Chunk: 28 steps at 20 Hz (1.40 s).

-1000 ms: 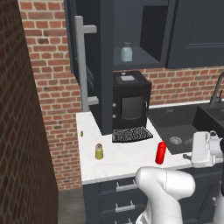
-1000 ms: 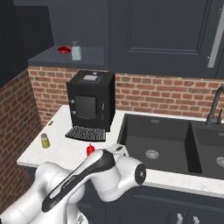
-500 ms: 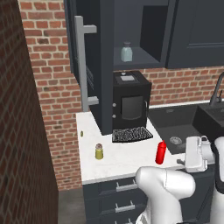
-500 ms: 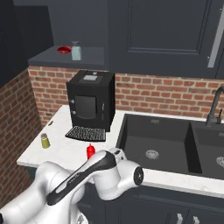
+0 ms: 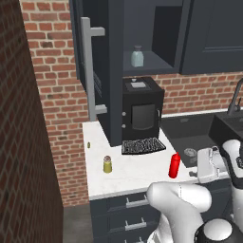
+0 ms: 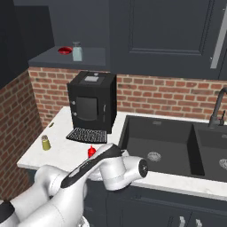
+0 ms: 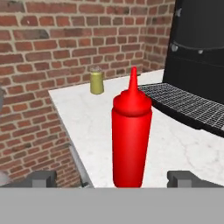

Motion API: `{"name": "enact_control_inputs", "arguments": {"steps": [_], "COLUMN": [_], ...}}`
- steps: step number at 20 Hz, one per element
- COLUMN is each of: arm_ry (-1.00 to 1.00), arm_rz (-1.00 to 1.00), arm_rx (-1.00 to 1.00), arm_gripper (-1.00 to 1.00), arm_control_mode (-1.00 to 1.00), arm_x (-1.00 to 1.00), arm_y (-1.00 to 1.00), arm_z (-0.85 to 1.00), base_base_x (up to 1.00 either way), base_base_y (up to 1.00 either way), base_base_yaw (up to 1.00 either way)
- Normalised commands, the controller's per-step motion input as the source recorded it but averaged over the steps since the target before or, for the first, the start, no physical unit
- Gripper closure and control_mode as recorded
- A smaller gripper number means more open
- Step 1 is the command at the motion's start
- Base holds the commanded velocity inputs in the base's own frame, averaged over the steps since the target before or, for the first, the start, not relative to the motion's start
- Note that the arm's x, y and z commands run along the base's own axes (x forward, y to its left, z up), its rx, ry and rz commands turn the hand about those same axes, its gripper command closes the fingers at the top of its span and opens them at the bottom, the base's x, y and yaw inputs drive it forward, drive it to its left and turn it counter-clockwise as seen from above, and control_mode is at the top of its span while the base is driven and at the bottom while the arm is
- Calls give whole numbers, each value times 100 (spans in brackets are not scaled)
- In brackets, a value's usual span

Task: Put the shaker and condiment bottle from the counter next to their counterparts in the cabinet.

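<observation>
Approaching bottle (image 7: 131,135) standing upright on counter (image 7: 87,118), near front edge. Gripper (image 7: 113,178) jaws spread wide, lined up with bottle, nothing held. Shaker (image 7: 96,81) waiting further back. Next, likely: advancing, closing on bottle body, lifting toward cabinet (image 5: 142,33).

arm: bent low, reaching forward | claw (image 7: 112,178): level, jaws spread wide, holding nothing

Hand dropped in front of the ketchup

The hand (image 5: 205,167) swung lower and closer to the red condiment bottle (image 5: 174,165), jaws wide the whole time.
</observation>
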Motion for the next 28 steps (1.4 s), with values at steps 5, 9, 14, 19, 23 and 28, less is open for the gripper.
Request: {"name": "enact_control_inputs", "arguments": {"steps": [5,9,14,19,23,28], "arm_ry": [14,3,0,0,0,0], "arm_rz": [3,0,0,0,0,0], "arm_rx": [0,0,0,0,0,0], "arm_gripper": [-100,-100,-100,-100,-100,-100], "arm_control_mode": [-100,-100,-100,-100,-100,-100], "arm_x": [7,0,4,0,0,1], "arm_y": [-45,-13,0,1,20,29], "arm_z": [-36,-13,0,0,0,0], "base_base_x": [0,0,0,0,0,0], "base_base_y": [0,0,0,0,0,0], "base_base_yaw": [0,0,0,0,0,0]}}
